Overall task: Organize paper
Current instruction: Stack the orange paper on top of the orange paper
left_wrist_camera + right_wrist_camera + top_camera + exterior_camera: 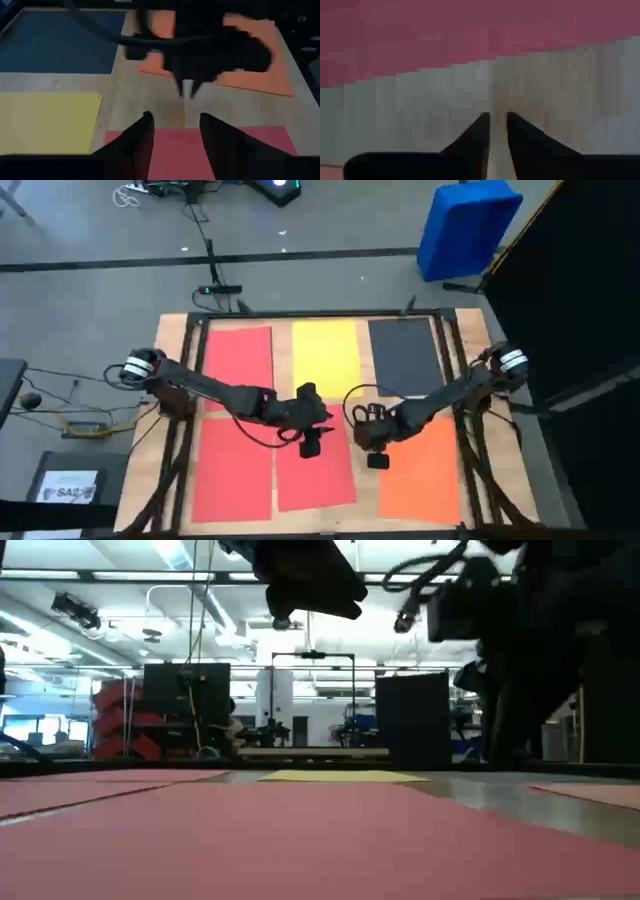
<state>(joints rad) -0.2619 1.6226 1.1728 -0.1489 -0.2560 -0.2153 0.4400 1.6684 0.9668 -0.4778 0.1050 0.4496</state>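
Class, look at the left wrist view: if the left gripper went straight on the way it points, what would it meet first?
Probably the right gripper, facing the open left gripper over bare table; depth unclear.

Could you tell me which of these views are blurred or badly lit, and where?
Low view: the near red sheet is soft, and both arms are dark silhouettes against bright ceiling lights. Right wrist view: heavily blurred, the right claw over bare wood. Left wrist view: soft, the left claw dark, the orange sheet beyond. High view: evenly lit.

Parted dark fingers over red sheet; yellow sheet, orange sheet, other gripper beyond.
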